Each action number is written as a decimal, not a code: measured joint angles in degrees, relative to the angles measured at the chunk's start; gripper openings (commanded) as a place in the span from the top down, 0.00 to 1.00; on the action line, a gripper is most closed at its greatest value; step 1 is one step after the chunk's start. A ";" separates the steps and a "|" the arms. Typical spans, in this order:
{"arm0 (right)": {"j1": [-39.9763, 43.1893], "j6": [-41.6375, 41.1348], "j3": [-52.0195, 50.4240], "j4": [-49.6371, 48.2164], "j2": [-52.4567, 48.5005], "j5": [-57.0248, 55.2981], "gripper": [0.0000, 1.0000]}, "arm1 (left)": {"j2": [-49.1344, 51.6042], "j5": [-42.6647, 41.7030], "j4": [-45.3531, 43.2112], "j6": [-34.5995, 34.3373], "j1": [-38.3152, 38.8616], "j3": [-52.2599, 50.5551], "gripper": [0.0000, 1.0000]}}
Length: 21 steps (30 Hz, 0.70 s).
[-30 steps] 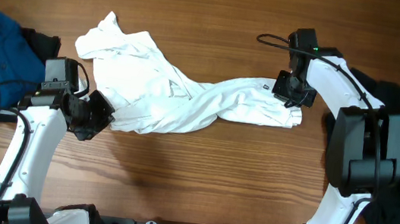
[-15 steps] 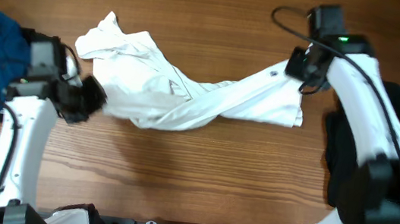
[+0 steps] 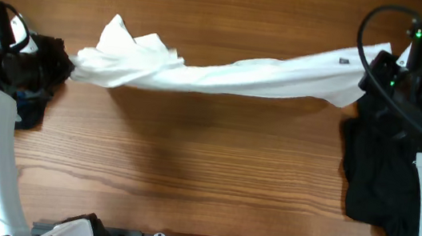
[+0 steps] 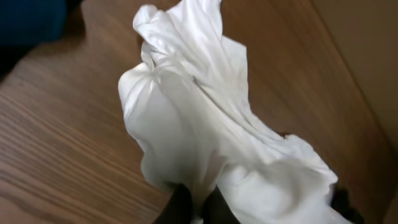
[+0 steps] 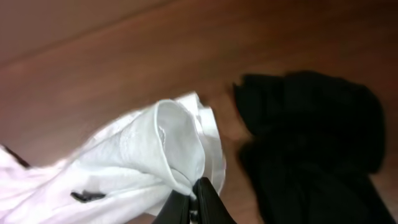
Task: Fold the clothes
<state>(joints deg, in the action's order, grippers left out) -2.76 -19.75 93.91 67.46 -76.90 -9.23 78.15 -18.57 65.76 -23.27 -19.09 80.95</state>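
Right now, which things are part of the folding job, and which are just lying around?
In the job:
white T-shirt, stretched between the two arms
left end effector, shut on one end of it
right end effector, shut on the other end

Just lying about:
black garment, on the table by the right arm
blue cloth, by the left arm

I see the right gripper (image 5: 194,200) at the lower edge of the view, its jaws closed on a bunched fold of the white T-shirt (image 5: 155,149). The fabric rises just ahead of the fingertips and trails away to the gripper's left. A small dark tag (image 5: 87,196) sits on the cloth, left of the fingers. A black garment (image 5: 311,143) lies on the wooden table (image 5: 93,68), ahead and to the right, near the shirt.
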 measured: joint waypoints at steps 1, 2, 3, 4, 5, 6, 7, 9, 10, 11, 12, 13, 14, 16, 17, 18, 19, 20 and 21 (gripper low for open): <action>-0.02 0.33 0.00 1.25 -0.02 -0.07 0.96 | 0.00 -0.57 0.92 0.55 0.00 0.00 0.96; -0.02 0.48 0.00 2.12 -0.02 -0.07 0.96 | 0.00 -1.01 1.75 0.98 0.00 0.00 0.96; -0.02 0.61 0.00 4.11 0.00 -0.07 0.96 | 0.00 -1.42 3.17 1.57 0.00 0.00 0.96; -0.02 0.63 0.00 5.49 -0.02 -0.07 0.96 | 0.00 -1.70 4.68 1.84 0.00 0.00 0.96; -0.02 0.68 0.00 6.54 -0.02 -0.07 0.96 | 0.00 -1.79 5.49 2.08 -0.02 0.00 0.96; -0.02 0.81 0.00 8.94 -0.02 -0.07 0.96 | 0.00 -1.97 7.54 2.86 0.00 0.04 0.96; -0.02 0.83 -0.02 11.17 -0.02 -0.07 0.96 | 0.00 -2.05 10.14 3.74 0.00 0.02 0.96; -0.02 1.25 -0.33 14.60 -0.02 -0.07 0.96 | 0.00 -2.32 13.73 5.73 0.00 0.02 0.96; -0.02 1.66 -0.76 14.80 -0.02 -0.07 0.96 | 0.00 -2.32 14.78 6.38 0.09 0.02 0.96; -0.02 1.90 -1.11 14.69 -0.07 -0.07 0.96 | 0.00 -2.32 15.10 6.73 0.17 0.02 0.96; -0.02 2.08 -1.79 13.70 -0.15 -0.07 0.96 | 0.00 -2.32 15.19 7.21 0.28 0.02 0.96; -0.02 2.16 -1.99 13.11 -0.35 -0.04 0.96 | 0.00 -2.32 14.16 7.56 0.74 0.02 0.96; -0.02 2.45 -2.32 10.75 -1.16 -0.02 0.96 | 0.00 -2.38 11.32 7.67 1.31 0.00 0.96; -0.02 3.87 -2.93 -0.33 -2.43 0.28 0.96 | 0.07 -2.34 1.90 7.41 2.89 -0.11 0.96; -0.02 4.57 -2.95 -5.64 -3.21 0.48 0.96 | 0.26 -2.29 -2.36 7.19 3.54 -0.11 0.96; -0.02 5.14 -3.06 -12.74 -4.33 0.74 0.96 | 0.63 -2.25 -9.03 6.71 4.48 -0.09 0.96; -0.02 5.81 -3.04 -20.52 -5.79 0.87 0.96 | 1.29 -2.32 -17.77 6.43 5.49 -0.13 0.96; -0.02 6.23 -3.08 -27.23 -6.99 1.07 0.96 | 2.62 -2.34 -28.13 5.70 6.56 0.11 0.96; -0.02 6.43 -3.19 -33.75 -8.20 1.14 0.96 | 3.76 -2.45 -35.65 4.92 7.21 0.11 0.96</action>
<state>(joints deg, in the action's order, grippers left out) -2.79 -13.32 90.72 33.71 -85.10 -8.10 81.91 -21.02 30.11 -18.35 -11.88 81.06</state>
